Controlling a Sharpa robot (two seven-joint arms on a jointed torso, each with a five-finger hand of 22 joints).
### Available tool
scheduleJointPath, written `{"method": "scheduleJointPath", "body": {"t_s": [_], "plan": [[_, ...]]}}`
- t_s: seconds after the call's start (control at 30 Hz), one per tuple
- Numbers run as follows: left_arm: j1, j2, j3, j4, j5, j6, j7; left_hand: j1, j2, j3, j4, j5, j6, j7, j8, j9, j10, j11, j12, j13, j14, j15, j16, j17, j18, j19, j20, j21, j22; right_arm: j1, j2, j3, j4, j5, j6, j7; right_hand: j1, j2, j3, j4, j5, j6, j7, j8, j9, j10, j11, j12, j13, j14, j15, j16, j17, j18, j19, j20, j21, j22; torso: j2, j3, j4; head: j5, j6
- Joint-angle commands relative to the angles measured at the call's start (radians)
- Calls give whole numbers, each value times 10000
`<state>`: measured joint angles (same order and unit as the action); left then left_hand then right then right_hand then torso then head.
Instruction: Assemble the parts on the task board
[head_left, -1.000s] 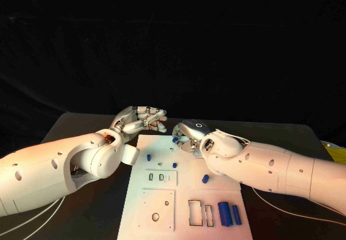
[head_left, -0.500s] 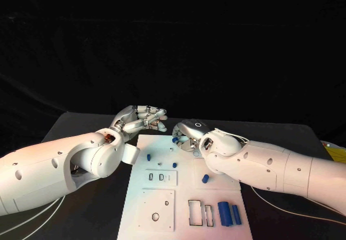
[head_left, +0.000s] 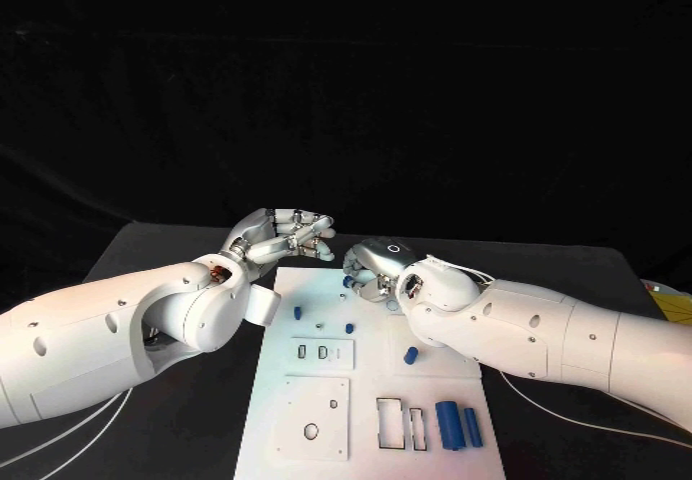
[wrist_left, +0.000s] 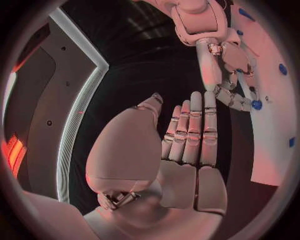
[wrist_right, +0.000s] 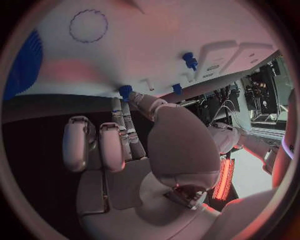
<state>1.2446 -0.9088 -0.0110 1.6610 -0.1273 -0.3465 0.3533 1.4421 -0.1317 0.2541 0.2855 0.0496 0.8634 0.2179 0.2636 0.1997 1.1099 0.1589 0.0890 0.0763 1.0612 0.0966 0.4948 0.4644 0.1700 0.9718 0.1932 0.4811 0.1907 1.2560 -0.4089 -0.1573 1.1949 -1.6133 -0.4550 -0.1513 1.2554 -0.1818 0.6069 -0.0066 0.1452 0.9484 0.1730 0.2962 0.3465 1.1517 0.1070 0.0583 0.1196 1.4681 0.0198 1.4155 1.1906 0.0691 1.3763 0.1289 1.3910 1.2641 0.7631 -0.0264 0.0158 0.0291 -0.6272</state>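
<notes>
Though small, the blue part (wrist_right: 125, 91) at the task board's (head_left: 447, 377) far edge looks light, rigid and slick; the right robot hand (head_left: 378, 272) has its fingertips just beside it. The left robot hand (head_left: 281, 237) hovers empty, fingers loosely curled.

- The left arm (head_left: 101, 335) comes in from the left and bends at the wrist toward the middle of the table.
- The left hand (head_left: 281, 237) is raised at the far end, partly open, its fingers (wrist_left: 194, 125) loosely curled and side by side, thumb curled in toward them; it holds nothing.
- The right arm (head_left: 562, 335) reaches in from the right, forearm angled toward the far end.
- The right hand (head_left: 378, 270) points downward, fingers (wrist_right: 115, 145) partly curled, with two fingertips just beside a small blue part (wrist_right: 125, 91).
</notes>
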Motion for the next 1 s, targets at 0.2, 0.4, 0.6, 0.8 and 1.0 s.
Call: {"method": "scheduleJointPath", "body": {"t_s": [0.2, 0.4, 0.6, 0.8, 1.0], "plan": [[17, 28, 9, -6, -13, 164, 85, -69, 21, -29, 20, 15, -80, 116, -51, 10, -56, 17, -58, 16, -93, 8, 28, 11, 89, -85, 18, -30, -17, -7, -13, -3, -4, -125, 128, -119, -272, -343, -261, 139, -53, -784, 131, -525, -89, -519, 131, 39, -41, 148, 162, -277, -503, 122, -412, 102, -423, -534, -8, 11, -12, 20, 11], [17, -4, 9, -121, -12, 289, 144, -69, 24, -30, 21, 14, -87, 118, -57, 11, -64, 21, -63, 18, -108, 12, 28, 22, 91, -96, 23, -30, -18, 7, -405, -1, 384, -103, -83, -183, -301, -478, -711, 217, -141, -1159, 89, -791, -74, -844, 116, 130, -33, 46, 159, -470, -903, 208, -636, 122, -730, -900, -37, 21, -25, 8, 40], [18, -147, 9, -487, -12, 725, 302, -219, -44, -297, 23, 11, -396, 24, -222, 10, -408, 71, -221, -37, -932, 188, -682, -123, 64, -803, 252, -492, -274, 187, -1537, 97, 1488, 374, -29, -182, -496, -560, -1144, 473, 381, -769, 114, -678, 98, -120, 48, 561, 111, 134, 102, -343, -728, 130, -364, 69, -556, -556, -113, 55, -122, 22, 66], [20, -320, 10, -773, 34, 887, 437, -97, 104, -455, 16, 12, -576, 50, -296, 51, -712, 193, -240, -92, -1746, 461, -1832, -493, 95, -1666, 662, -1329, -768, 521, -2695, 175, 2378, 1112, 588, -274, -568, -646, -1592, 748, 486, -690, -56, -759, 177, 1245, -223, 1189, 584, 279, -108, -44, -212, -7, 76, -96, -141, 109, -202, 85, -220, 48, 82], [21, -424, 9, -949, 140, 780, 501, 105, 201, -680, 18, 12, -935, 62, -483, -20, -1905, 517, -259, -143, -2908, 896, -3166, -1169, 54, -2301, 952, -2061, -1223, 753, -3519, 207, 2658, 2441, 1561, -335, -10, -543, -2386, 814, 887, -932, -310, -816, 459, 1327, -555, 4370, 3822, 468, -405, 457, 674, -180, 542, -457, 352, 911, -261, 134, -270, 62, 51]]}}
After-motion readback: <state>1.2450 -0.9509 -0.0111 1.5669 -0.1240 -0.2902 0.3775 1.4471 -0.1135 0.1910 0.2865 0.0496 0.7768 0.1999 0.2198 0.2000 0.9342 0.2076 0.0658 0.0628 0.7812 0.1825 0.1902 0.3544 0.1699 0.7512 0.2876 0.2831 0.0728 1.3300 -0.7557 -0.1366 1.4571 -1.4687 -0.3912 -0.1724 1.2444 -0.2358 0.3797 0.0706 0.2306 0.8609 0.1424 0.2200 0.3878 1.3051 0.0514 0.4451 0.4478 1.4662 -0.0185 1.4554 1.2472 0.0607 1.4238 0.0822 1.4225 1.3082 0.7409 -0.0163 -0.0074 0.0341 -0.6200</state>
